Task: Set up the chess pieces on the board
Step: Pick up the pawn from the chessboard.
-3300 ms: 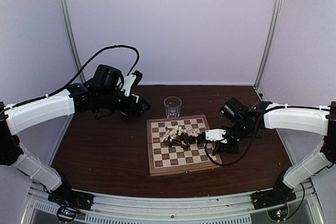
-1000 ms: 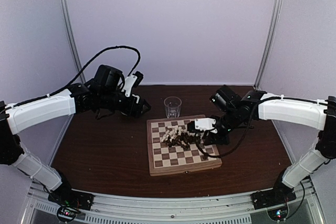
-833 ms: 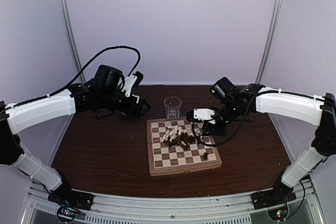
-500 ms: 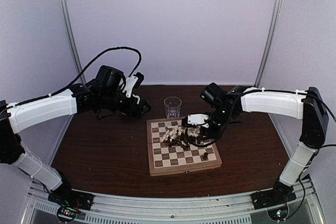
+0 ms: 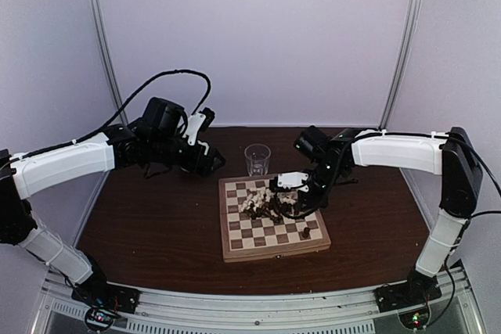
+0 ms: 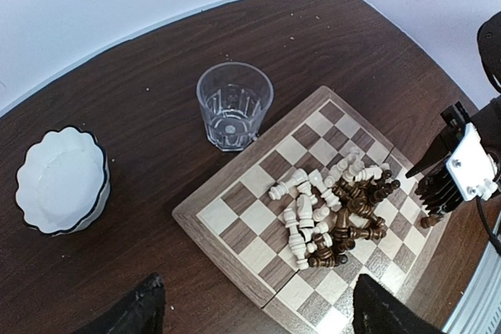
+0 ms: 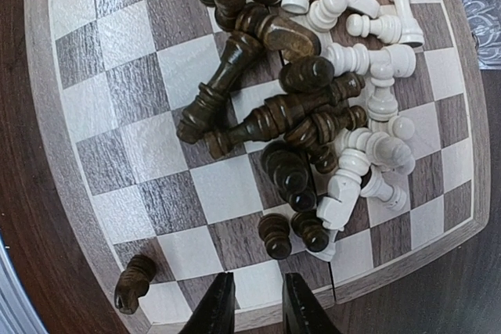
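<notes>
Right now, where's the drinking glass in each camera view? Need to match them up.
Top external: the glass stands on the table, mid-frame, just beyond the far edge of the board.
Left wrist: upper centre, just off the board's edge.
Right wrist: only a sliver at the right edge, upper part.
Shared landmark: the heap of chess pieces mid-board.
</notes>
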`<state>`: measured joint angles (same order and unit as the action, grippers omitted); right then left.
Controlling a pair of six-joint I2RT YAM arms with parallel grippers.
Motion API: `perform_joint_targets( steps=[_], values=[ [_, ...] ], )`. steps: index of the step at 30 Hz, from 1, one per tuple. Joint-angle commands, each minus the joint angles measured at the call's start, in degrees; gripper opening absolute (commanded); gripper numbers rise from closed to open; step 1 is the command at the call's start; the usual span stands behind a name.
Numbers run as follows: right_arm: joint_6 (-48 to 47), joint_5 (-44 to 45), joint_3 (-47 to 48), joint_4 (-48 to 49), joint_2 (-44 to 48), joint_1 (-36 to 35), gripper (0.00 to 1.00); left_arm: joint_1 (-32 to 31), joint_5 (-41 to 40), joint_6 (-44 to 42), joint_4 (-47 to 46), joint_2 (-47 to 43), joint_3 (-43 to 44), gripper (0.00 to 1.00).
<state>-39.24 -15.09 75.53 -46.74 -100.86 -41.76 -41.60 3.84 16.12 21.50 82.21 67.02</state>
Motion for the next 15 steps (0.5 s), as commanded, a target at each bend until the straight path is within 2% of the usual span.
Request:
perform_joint_targets(
  steps=[1,15],
  values=[
    [-0.07,1.74,1.52,-0.81,-1.69,0.01,0.23,0.13,0.63,-0.04,-0.6,-0.45,1.79,0.82],
    [0.13,2.81,3.42,-0.02,-5.25,-0.06,0.25,0.12,1.08,-0.04,-0.59,-1.13,1.78,0.82]
  ],
)
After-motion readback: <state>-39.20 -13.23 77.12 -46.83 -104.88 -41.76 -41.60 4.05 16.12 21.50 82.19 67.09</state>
